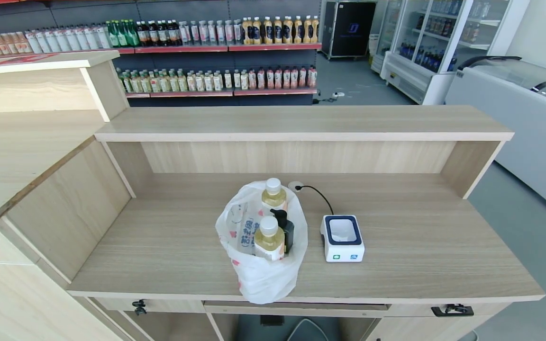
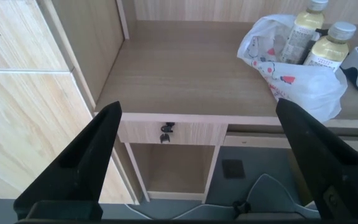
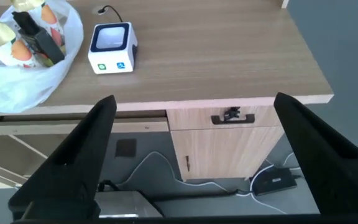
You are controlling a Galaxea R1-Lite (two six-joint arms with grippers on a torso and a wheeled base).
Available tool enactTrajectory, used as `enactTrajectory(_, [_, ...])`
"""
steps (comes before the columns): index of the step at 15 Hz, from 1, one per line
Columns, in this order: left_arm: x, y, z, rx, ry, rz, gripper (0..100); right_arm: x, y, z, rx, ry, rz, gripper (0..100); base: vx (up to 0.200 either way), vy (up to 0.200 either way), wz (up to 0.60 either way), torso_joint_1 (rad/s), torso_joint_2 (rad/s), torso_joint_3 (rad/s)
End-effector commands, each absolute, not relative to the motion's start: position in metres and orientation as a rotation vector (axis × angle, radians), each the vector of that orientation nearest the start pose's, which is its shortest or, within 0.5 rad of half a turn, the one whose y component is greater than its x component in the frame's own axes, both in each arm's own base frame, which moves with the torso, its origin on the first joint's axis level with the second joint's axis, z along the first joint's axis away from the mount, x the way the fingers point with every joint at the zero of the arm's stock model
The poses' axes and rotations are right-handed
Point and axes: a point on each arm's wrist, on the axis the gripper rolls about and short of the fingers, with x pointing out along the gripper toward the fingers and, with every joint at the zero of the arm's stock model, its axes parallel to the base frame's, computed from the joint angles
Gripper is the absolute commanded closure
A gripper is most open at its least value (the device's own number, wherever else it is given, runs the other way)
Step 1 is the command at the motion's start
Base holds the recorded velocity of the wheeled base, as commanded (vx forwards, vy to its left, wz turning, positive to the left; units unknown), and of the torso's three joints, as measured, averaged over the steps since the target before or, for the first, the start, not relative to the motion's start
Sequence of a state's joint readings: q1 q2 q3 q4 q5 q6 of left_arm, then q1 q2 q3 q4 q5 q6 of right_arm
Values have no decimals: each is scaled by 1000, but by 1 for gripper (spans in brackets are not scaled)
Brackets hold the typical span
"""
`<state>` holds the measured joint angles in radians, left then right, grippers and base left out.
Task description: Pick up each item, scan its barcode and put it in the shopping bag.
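A white plastic shopping bag (image 1: pixel 259 265) stands near the counter's front edge, holding two yellow-drink bottles (image 1: pixel 269 238) (image 1: pixel 273 193) and a dark pump bottle (image 1: pixel 284 226). The white barcode scanner (image 1: pixel 342 237) sits just right of the bag, its cable running to the back. My left gripper (image 2: pixel 197 158) hangs open above and in front of the counter's left part, nothing between its fingers; the bag (image 2: pixel 291 68) lies beyond it. My right gripper (image 3: pixel 194 155) is open too, high before the counter's right part, with the scanner (image 3: pixel 112 47) and bag (image 3: pixel 23 68) farther off.
The wooden counter (image 1: pixel 415 246) has a raised back shelf and side walls. Drawers with black locks (image 1: pixel 452 310) (image 1: pixel 139 307) sit under its front edge. Shelves of bottled drinks and glass-door fridges stand in the room behind.
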<state>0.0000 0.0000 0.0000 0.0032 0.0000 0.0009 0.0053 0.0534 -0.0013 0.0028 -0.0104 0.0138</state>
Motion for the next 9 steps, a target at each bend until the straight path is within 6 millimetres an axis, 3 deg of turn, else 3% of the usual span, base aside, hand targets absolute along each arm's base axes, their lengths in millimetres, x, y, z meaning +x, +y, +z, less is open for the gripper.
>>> enactTrajectory(1, [-23,0,75,0,3,0,0,-23,0,76,15,6,-3,0,0,0,0,0,0,0])
enactTrajectory(9, [-23,0,75,0,3,0,0,-23,0,75,17,8,-5,0,0,0,0,0,0,0])
